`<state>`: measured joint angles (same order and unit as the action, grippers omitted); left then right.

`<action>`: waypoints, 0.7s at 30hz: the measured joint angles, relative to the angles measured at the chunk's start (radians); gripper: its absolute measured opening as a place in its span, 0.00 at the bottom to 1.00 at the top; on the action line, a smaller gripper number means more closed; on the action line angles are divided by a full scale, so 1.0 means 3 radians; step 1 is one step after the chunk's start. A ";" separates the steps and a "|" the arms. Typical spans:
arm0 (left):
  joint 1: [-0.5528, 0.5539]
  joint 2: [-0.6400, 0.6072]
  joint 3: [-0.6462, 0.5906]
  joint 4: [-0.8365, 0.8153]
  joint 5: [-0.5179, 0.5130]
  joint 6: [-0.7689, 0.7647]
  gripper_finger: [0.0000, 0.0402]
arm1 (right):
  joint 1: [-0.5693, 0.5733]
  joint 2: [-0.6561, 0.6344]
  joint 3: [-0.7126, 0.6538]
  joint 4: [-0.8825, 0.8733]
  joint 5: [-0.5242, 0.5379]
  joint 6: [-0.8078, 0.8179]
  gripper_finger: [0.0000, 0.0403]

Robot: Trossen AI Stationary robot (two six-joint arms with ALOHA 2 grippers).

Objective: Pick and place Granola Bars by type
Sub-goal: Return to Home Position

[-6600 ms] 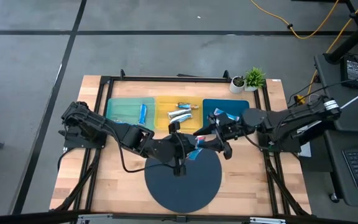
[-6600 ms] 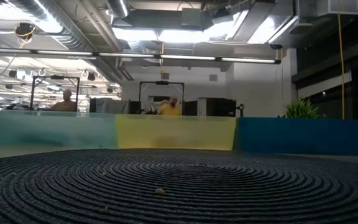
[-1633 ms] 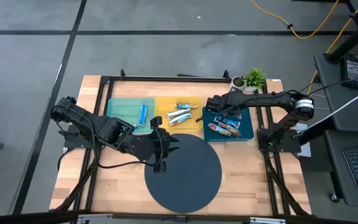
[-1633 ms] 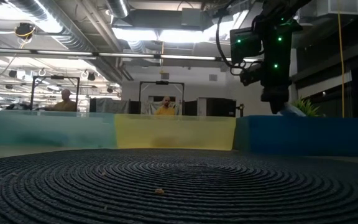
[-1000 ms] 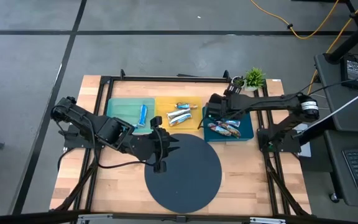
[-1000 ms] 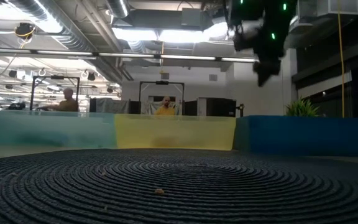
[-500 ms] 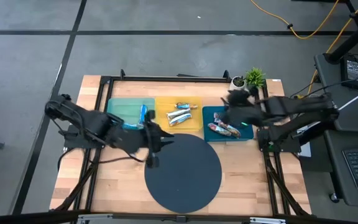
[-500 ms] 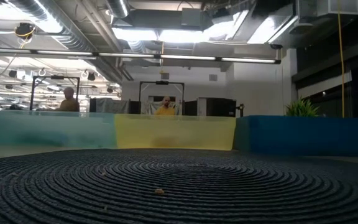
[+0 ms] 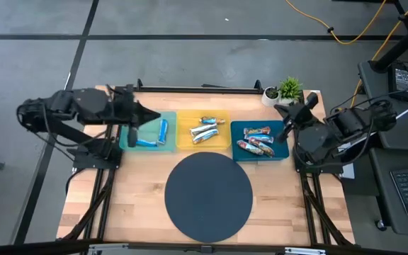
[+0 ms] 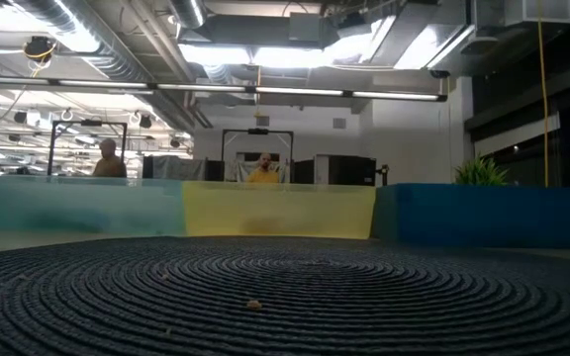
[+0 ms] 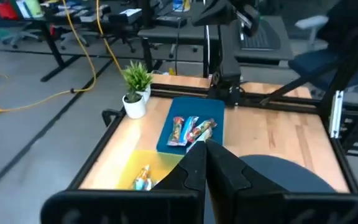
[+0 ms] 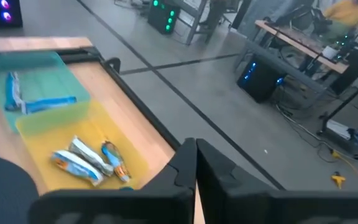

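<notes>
The Granola Bars lie sorted in three trays along the table's far side. Blue ones (image 9: 163,129) are in the teal tray (image 9: 139,134), silver ones (image 9: 204,132) in the yellow tray (image 9: 221,140), and multicolour ones (image 9: 256,146) in the blue tray (image 9: 280,150). My left gripper (image 9: 151,117) hovers shut above the teal tray's far left part and holds nothing; its closed fingers (image 11: 205,163) fill the wrist view's bottom. My right gripper (image 9: 287,119) is shut and empty by the blue tray's right end, with its arm folded back at the table's right edge.
A round dark woven mat (image 9: 208,196) lies on the near half of the table, bare in the low view (image 10: 285,297). A small potted plant (image 9: 289,90) stands at the far right corner. A black frame (image 9: 204,88) runs round the table's edges.
My left gripper has drawn back from the mat's far left rim toward the table's far left, ending over the teal tray, and its spread fingers have come together. My right gripper has moved right and toward the table's far side, ending by the blue tray's right end.
</notes>
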<state>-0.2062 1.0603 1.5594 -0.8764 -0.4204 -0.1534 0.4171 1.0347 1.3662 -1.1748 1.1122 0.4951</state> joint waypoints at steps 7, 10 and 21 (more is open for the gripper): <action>0.0565 -0.1188 -0.1534 0.1052 0.0664 -0.0161 0.00 | 0.0089 -0.0317 -0.0437 -0.0172 0.0061 0.0257 0.01; 0.0584 -0.1663 -0.2298 0.1726 0.0790 -0.0326 0.00 | 0.0210 -0.0616 -0.0853 0.0089 0.0017 0.0268 0.02; 0.0541 -0.2323 -0.4023 0.3306 0.0935 -0.0644 0.00 | 0.0630 -0.1931 -0.2338 0.1479 -0.0104 -0.0027 0.02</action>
<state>-0.0438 0.3634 0.3523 0.1153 -0.1398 -0.3466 0.6061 0.4553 0.6649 -0.7310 1.0809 0.4869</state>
